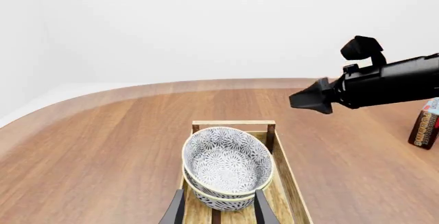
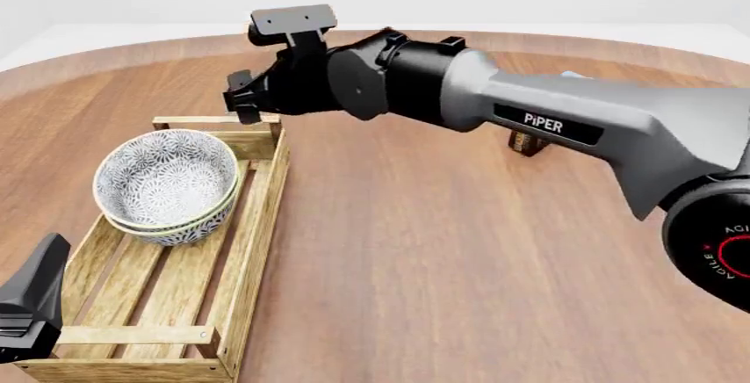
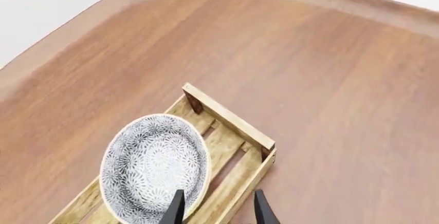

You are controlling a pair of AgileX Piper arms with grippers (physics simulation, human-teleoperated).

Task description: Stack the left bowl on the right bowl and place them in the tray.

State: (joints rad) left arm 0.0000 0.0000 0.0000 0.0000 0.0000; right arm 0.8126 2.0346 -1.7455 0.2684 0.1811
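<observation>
Both bowls are stacked. From my front view the left bowl (image 2: pixel 164 177) sits nested in the right bowl (image 2: pixel 176 225), only a curved strip of the lower one showing under the cream rim of the upper. I'm naming them by the task order; they look alike, can't tell them apart by pattern. The stack sits inside the tray (image 2: pixel 252 225), in its far half, near the far rail handle, tipped a little toward the camera. The near half of the tray shows bare slats.

Tray lies on the worktop (image 2: pixel 445 251), long axis running away from me, on the left side of the front view.

Right pincer (image 2: pixel 242 102) hangs above the far end of the tray, arm reaching across from the right. In its wrist view I see two dark fingers (image 3: pixel 176 209) spread apart with nothing between them, bowl and tray edge below. So it's parted and empty, not touching the stack.

Left pincer (image 1: pixel 218 211): the wrist view shows its two fingers apart, one each side of the near edge of the stack, looking along the tray. Can't tell if the tips touch the lower bowl; they don't look clamped on it. In the front view only a dark piece of that arm shows at the lower left corner, beside the near end of the tray.

A small red-and-blue box (image 1: pixel 426 126) stands on the worktop off to the right, well apart from the tray.
</observation>
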